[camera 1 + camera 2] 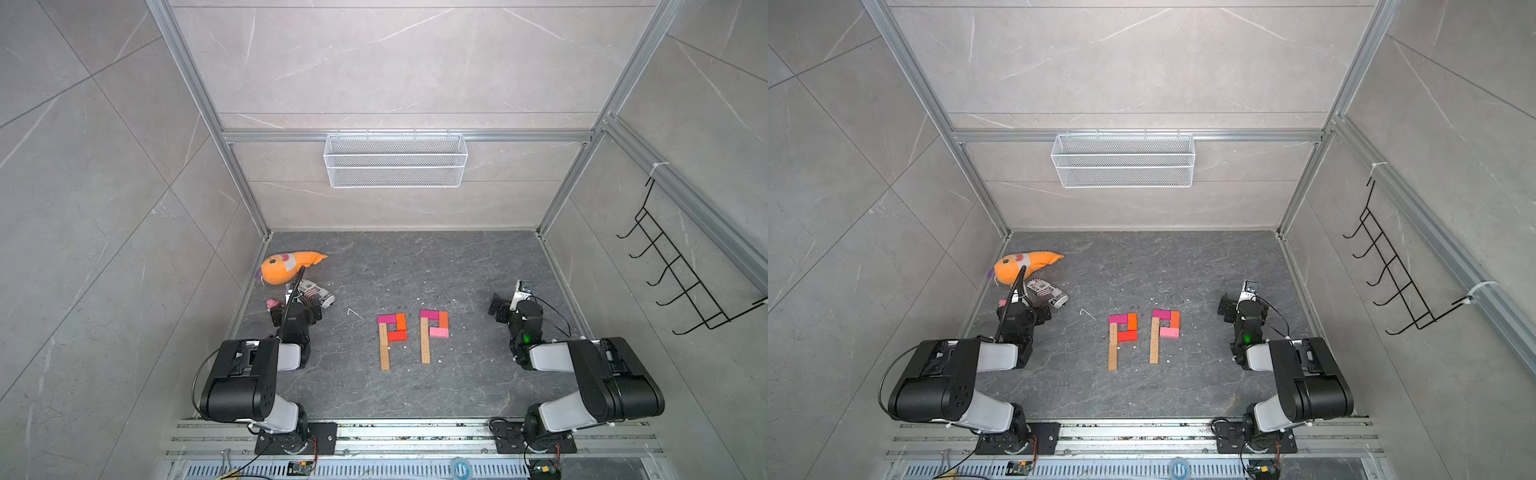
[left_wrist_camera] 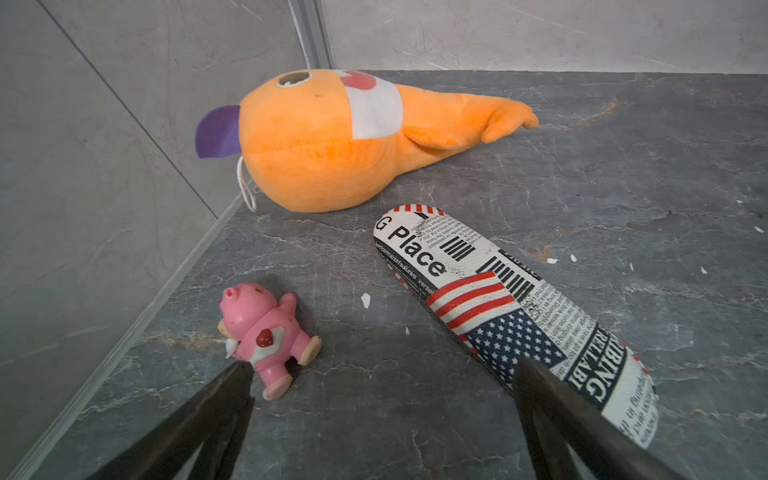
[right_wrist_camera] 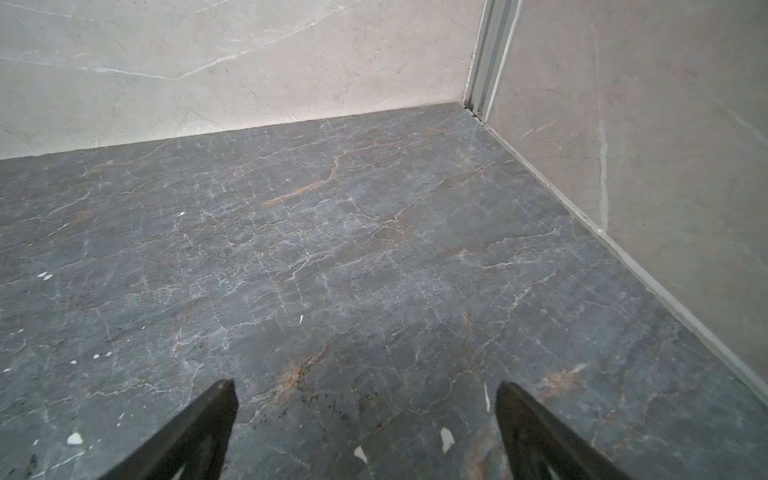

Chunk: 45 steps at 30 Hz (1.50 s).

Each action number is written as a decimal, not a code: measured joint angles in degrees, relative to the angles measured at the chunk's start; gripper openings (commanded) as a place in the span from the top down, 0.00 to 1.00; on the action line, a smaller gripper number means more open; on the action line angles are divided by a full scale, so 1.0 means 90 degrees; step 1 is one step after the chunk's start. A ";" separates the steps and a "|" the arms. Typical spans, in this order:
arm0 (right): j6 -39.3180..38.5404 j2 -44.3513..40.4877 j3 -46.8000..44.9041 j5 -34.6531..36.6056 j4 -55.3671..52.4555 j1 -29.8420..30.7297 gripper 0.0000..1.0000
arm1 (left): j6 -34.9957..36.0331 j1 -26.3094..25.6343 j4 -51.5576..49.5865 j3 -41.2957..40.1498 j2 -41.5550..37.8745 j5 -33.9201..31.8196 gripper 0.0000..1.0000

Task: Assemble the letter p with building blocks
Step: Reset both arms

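Grey marbled desk (image 1: 415,395), two brick P's laid out, both my tools spread and empty.

Ahead of my left tool (image 2: 384,365), jaws wide apart on nothing, lies the orange plush (image 2: 316,141); my right tool (image 3: 365,385), equally spread, faces bare stone. Between the two tools, well apart from each, the left letter p (image 1: 384,353) and the right letter p (image 1: 424,345) sit side by side: tan stems, loops of magenta, orange and red or pink bricks (image 1: 443,319), edges touching. I judge the build finished, so the best move is none near it: lift straight up, no sweep across the bricks. Under my left tool the glasses case reads "G Place" and partly "RIBING"; the finer print is too small. A pink pig toy (image 2: 262,328) lies just beside one finger.
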 measured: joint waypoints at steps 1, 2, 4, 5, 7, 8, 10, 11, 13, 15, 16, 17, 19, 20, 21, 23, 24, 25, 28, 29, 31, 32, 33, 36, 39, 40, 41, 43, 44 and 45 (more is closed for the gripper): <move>-0.0022 0.0002 0.0005 -0.0061 0.0002 0.0000 0.00 | -0.0022 0.0022 -0.0034 0.0007 0.0000 0.0032 0.00; -0.0046 0.0000 0.0012 -0.0119 0.0000 0.0000 0.00 | -0.0053 0.0061 -0.0078 0.0010 0.0000 0.0092 0.00; -0.0078 0.0007 0.0027 -0.0197 0.0007 0.0000 0.00 | -0.0097 0.0138 -0.0153 0.0010 0.0000 0.0182 0.00; -0.0097 0.0007 0.0036 -0.0228 0.0007 0.0000 0.00 | -0.0112 0.0168 -0.0180 0.0010 0.0000 0.0194 0.00; -0.0141 0.0007 0.0039 -0.0308 0.0005 0.0000 0.00 | -0.0121 0.0194 -0.0206 0.0010 0.0000 0.0216 0.00; -0.0165 0.0007 0.0041 -0.0350 0.0000 0.0002 0.00 | -0.0124 0.0194 -0.0209 0.0010 0.0000 0.0228 0.00; -0.0189 0.0007 0.0041 -0.0406 0.0000 0.0002 0.00 | -0.0126 0.0192 -0.0209 0.0010 0.0000 0.0260 0.00; -0.0199 0.0007 0.0041 -0.0432 0.0000 0.0002 0.00 | -0.0126 0.0192 -0.0209 0.0010 0.0000 0.0287 0.00; -0.0214 0.0007 0.0041 -0.0457 -0.0002 0.0002 0.00 | -0.0129 0.0192 -0.0209 0.0010 0.0000 0.0306 0.00; -0.0233 0.0007 0.0041 -0.0478 -0.0002 0.0002 0.00 | -0.0129 0.0182 -0.0209 0.0010 0.0000 0.0308 0.00; -0.0236 0.0007 0.0041 -0.0481 0.0000 0.0002 0.00 | -0.0129 0.0180 -0.0209 0.0010 0.0000 0.0308 0.00; -0.0236 0.0007 0.0044 -0.0488 0.0000 0.0002 0.00 | -0.0131 0.0180 -0.0209 0.0010 0.0000 0.0308 0.00; -0.0236 0.0007 0.0044 -0.0498 -0.0002 0.0002 0.00 | -0.0129 0.0182 -0.0209 0.0010 0.0000 0.0308 0.00; -0.0236 0.0007 0.0044 -0.0500 0.0000 0.0002 0.00 | -0.0131 0.0180 -0.0209 0.0010 0.0000 0.0308 0.00; -0.0236 0.0007 0.0044 -0.0498 -0.0002 0.0002 0.00 | -0.0129 0.0180 -0.0209 0.0010 0.0000 0.0308 0.00; -0.0236 0.0007 0.0044 -0.0500 -0.0002 0.0002 0.00 | -0.0131 0.0180 -0.0209 0.0010 0.0000 0.0308 0.00; -0.0236 0.0007 0.0044 -0.0500 0.0000 0.0002 0.00 | -0.0131 0.0180 -0.0209 0.0010 0.0000 0.0308 0.00; -0.0236 0.0007 0.0044 -0.0498 0.0000 0.0002 0.00 | -0.0131 0.0182 -0.0209 0.0010 0.0000 0.0308 0.00; -0.0236 0.0007 0.0044 -0.0498 -0.0002 0.0002 0.00 | -0.0131 0.0182 -0.0209 0.0010 0.0000 0.0308 0.00; -0.0233 0.0007 0.0044 -0.0478 0.0000 0.0002 0.01 | -0.0131 0.0180 -0.0209 0.0010 0.0000 0.0308 0.00; -0.0231 0.0007 0.0044 -0.0403 0.0002 0.0002 0.01 | -0.0131 0.0182 -0.0209 0.0010 0.0000 0.0308 0.00; -0.0231 0.0007 0.0044 -0.0367 0.0005 0.0002 0.01 | -0.0131 0.0180 -0.0209 0.0010 0.0000 0.0308 0.00; -0.0228 0.0007 0.0041 -0.0330 0.0015 0.0002 0.01 | -0.0131 0.0180 -0.0209 0.0010 0.0000 0.0308 0.00; -0.0180 0.0007 0.0002 -0.0175 0.0160 0.0002 0.00 | -0.0131 0.0180 -0.0209 0.0010 0.0000 0.0308 0.00; -0.0180 0.0007 -0.0075 -0.0136 0.0270 0.0002 0.01 | -0.0131 0.0180 -0.0209 0.0010 0.0000 0.0308 0.00; -0.0180 0.0007 -0.0085 -0.0138 0.0267 0.0002 0.01 | -0.0131 0.0180 -0.0209 0.0010 0.0000 0.0308 0.00; -0.0180 0.0007 -0.0085 -0.0141 0.0262 0.0002 0.01 | -0.0131 0.0182 -0.0209 0.0010 0.0000 0.0308 0.00; -0.0182 0.0007 -0.0078 -0.0180 0.0257 0.0002 0.01 | -0.0131 0.0180 -0.0209 0.0010 0.0000 0.0308 0.00; -0.0185 0.0007 -0.0066 -0.0211 0.0236 0.0002 0.01 | -0.0131 0.0180 -0.0209 0.0010 0.0000 0.0308 0.00; -0.0187 0.0007 -0.0041 -0.0248 0.0206 0.0002 0.01 | -0.0131 0.0182 -0.0209 0.0010 0.0000 0.0308 0.00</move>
